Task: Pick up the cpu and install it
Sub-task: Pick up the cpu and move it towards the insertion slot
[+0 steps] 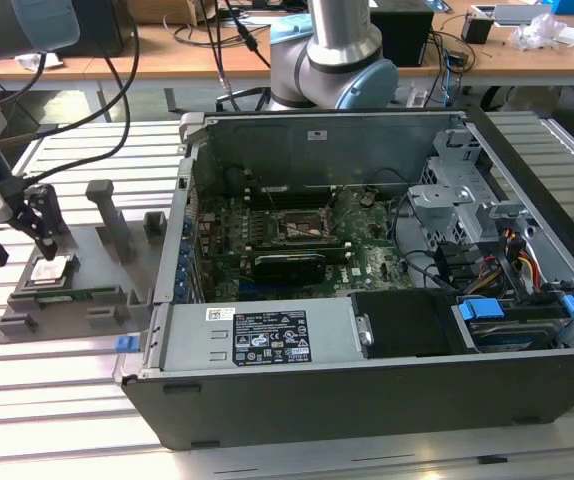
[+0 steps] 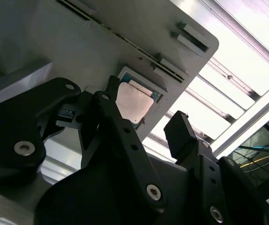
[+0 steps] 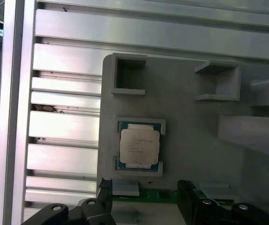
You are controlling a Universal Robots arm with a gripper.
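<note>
The cpu (image 1: 49,270) is a small square chip with a silvery top, lying flat in a recess of a grey holder (image 1: 92,305) at the exterior view's left. My gripper (image 1: 17,248) hangs just above that holder, open, with one black finger (image 1: 47,232) right over the chip's far edge. In the first wrist view the cpu (image 3: 139,146) sits free in its pocket, apart from the gripper (image 3: 146,186). In the second wrist view the cpu (image 2: 133,101) shows between the spread fingers (image 2: 179,125). Nothing is held.
The open computer case (image 1: 527,395) takes up the middle and the exterior view's right, with the black socket frame (image 1: 302,225) on its green board. A narrow green circuit strip (image 3: 158,194) lies in the holder beside the chip. Grey posts (image 1: 107,215) stand on the holder. The table is slatted metal (image 1: 57,400).
</note>
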